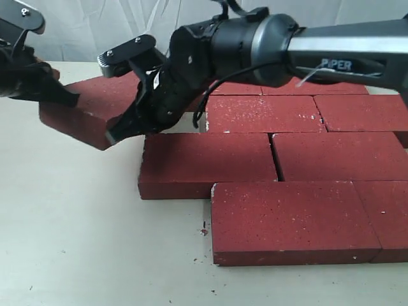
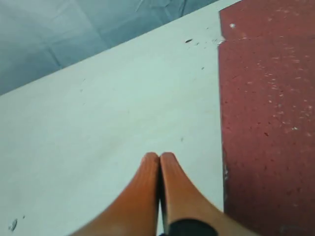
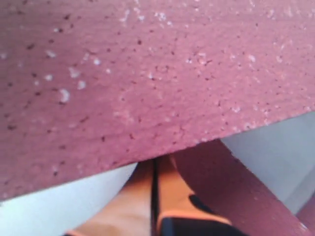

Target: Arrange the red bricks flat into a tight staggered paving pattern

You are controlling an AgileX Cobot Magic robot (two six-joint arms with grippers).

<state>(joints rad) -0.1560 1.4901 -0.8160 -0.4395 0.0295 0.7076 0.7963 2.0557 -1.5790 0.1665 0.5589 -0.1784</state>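
Observation:
Several red bricks lie flat in staggered rows at the right of the exterior view, among them a front one [image 1: 290,220] and one behind it [image 1: 207,162]. A loose red brick [image 1: 83,108] hangs askew in the air at the back left, apart from the rows. My right gripper [image 1: 118,135] reaches across and is shut, its tips against that brick's near right corner. In the right wrist view the fingertips [image 3: 155,164] vanish behind the brick's [image 3: 147,73] edge. My left gripper [image 1: 64,97] is shut at the brick's left end, empty [image 2: 160,156], beside the brick [image 2: 268,123].
The right arm [image 1: 306,48] stretches over the back row of bricks. Red crumbs [image 1: 204,229] lie on the pale table [image 1: 76,223] by the front brick's left corner. A white cloth backdrop [image 1: 95,25] hangs behind.

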